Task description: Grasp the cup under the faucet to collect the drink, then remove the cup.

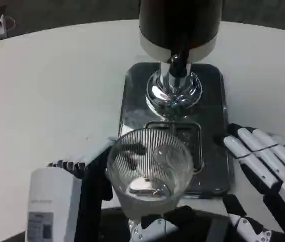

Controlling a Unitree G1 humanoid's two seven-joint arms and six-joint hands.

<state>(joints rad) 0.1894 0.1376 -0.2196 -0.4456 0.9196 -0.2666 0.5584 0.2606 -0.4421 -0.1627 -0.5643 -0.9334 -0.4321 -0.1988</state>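
**Ribbed clear cup held low in the frame, short of the faucet**

The white table (46, 85) fills most of the frame. At the upper centre stands the drink dispenser (178, 25), a dark cylinder with a pale band, its top cut off by the frame edge. It sits on a glossy dark tray (210, 101), with the chrome faucet (175, 83) pointing down toward a small drip grate (190, 138).

The cup (149, 169) is at the lower centre, overlapping the tray's near edge, below the faucet in the picture and not yet under it. It is clear, ribbed and rigid, probably plastic or glass: light while empty, likely slippery on its smooth rim, and heavier and prone to spilling once filled. The ribbed side wall at mid-height looks like the best place to hold it, keeping it upright.

The left robot hand (76, 186) at the lower left appears to wrap the cup's side, dark fingers against the wall. The right robot hand (268, 161) at the lower right lies spread, fingers apart, holding nothing, beside the tray.

The cup's far wall and base contact are hard to read through reflections. Whether it holds any liquid cannot be told. A small object at the upper left corner is too cut off to name.
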